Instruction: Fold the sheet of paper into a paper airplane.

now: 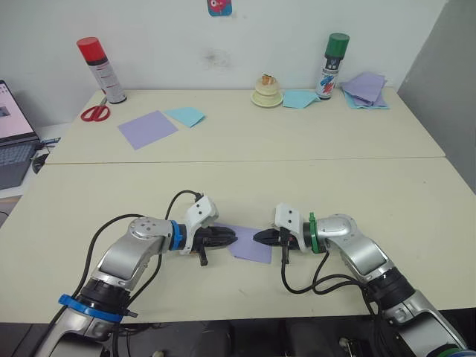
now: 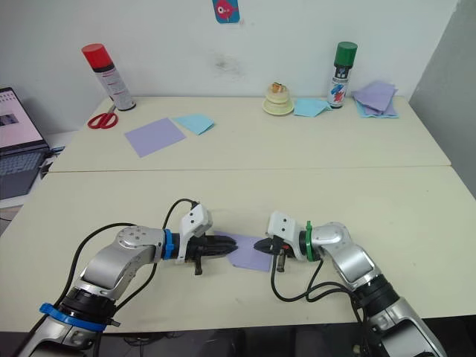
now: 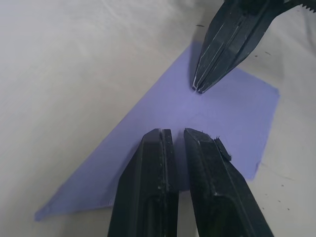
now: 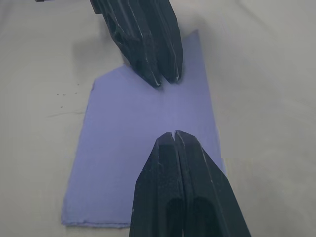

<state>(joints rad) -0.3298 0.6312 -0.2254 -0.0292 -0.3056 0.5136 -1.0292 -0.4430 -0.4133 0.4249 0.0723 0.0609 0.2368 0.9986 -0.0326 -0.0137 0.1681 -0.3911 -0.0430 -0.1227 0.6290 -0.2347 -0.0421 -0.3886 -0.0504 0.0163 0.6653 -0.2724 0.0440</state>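
Note:
The sheet of paper (image 1: pixel 249 248) is lavender and folded into a flat shape with one long slanted edge. It lies on the near table between my two grippers. My left gripper (image 1: pixel 232 238) points in from the left, its tips resting on the paper's left part (image 3: pixel 237 113) with only a thin slit between the fingers. From the right, my right gripper (image 1: pixel 257 238) meets it, fingers shut tight, tip down on the paper (image 4: pixel 128 148). The two tips stand a short gap apart, nothing clamped in either.
On the far table lie a smooth lavender sheet (image 1: pixel 147 129), a light blue sheet (image 1: pixel 185 115), red scissors (image 1: pixel 95 112), a red-capped can (image 1: pixel 101 70), a green-capped can (image 1: pixel 332 65) and a stack of purple sheets (image 1: pixel 366 89). A laptop (image 1: pixel 15 141) sits at the left.

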